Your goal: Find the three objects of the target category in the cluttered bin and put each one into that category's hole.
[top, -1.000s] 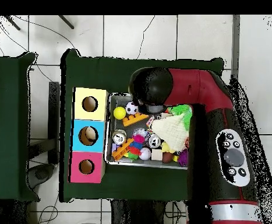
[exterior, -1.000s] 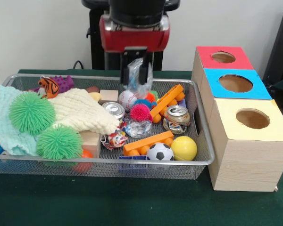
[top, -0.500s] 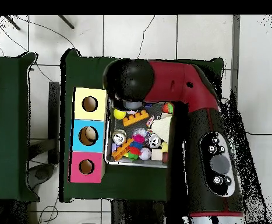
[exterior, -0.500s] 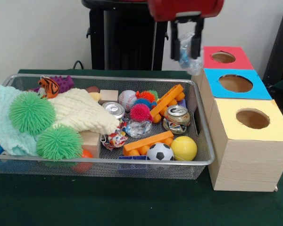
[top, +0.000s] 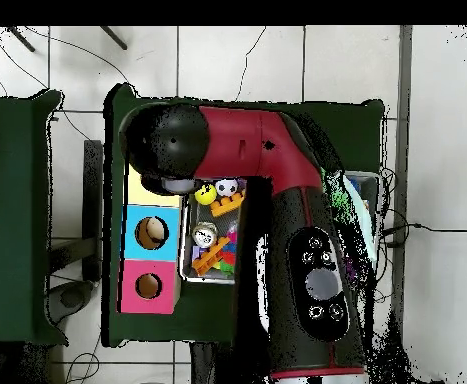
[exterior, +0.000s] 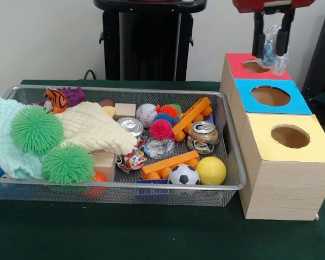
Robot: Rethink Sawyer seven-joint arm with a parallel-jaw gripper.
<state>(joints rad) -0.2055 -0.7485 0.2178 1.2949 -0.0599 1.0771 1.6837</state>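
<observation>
Up at the top of the front view the gripper (exterior: 271, 37) hangs with its two dark fingers (exterior: 258, 33) clamped on a crumpled clear plastic bag (exterior: 272, 50), which dangles between and just under them. Farther back behind the bag in this view is the red box (exterior: 260, 69) and its round hole (exterior: 257, 66); the bag's lower end only looks in line with the right edge of that hole, apart from the lid as far as can be told. Level with the gripper is the yellow box, and farther from the camera come the blue box (exterior: 271, 96) and then the red box, the three touching in a row.

Down and to the picture's left of the gripper sits the wire bin (exterior: 119, 187), well apart from it. Its nearest contents to the gripper are a yellow ball and a small soccer ball; further off lie an orange toy block, a crushed can, a baseball (exterior: 146, 114), a second can (exterior: 131, 127), a cream cloth (exterior: 95, 129) and two green spiky balls (exterior: 37, 130).

From overhead the red arm (top: 277, 200) covers most of the bin, and its black head (top: 167, 140) hides the gripper and bag.
</observation>
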